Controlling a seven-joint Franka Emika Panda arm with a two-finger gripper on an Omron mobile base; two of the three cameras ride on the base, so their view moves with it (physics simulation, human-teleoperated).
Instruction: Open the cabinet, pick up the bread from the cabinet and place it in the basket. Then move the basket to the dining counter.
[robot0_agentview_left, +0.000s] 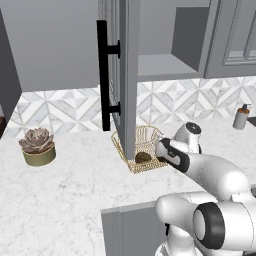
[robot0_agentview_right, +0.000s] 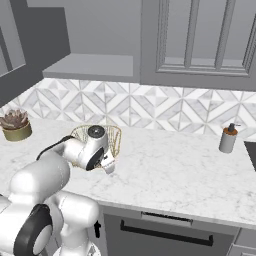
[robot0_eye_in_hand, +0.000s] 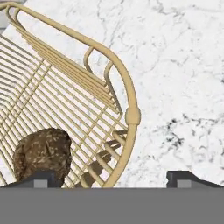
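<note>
The cabinet door (robot0_agentview_left: 127, 75) with its black bar handle (robot0_agentview_left: 103, 75) stands swung open, edge-on over the counter, and the shelf behind it (robot0_agentview_left: 165, 65) is bare. Below it the gold wire basket (robot0_agentview_left: 142, 147) sits on the marble worktop. The brown bread roll (robot0_agentview_left: 143, 157) lies inside it, near the corner closest to me. In the hand view my gripper (robot0_eye_in_hand: 113, 178) is open just above the basket (robot0_eye_in_hand: 65, 87). The basket's rim runs between the fingertips, and the bread (robot0_eye_in_hand: 43, 153) lies by the left one. The dining counter is out of view.
A potted succulent (robot0_agentview_left: 37, 146) stands at the left of the worktop and a soap dispenser (robot0_agentview_right: 228, 138) at the right, near a dark sink edge. The open door's lower corner hangs over the basket's left side. A grey lower panel (robot0_agentview_left: 131, 230) juts out below the counter edge.
</note>
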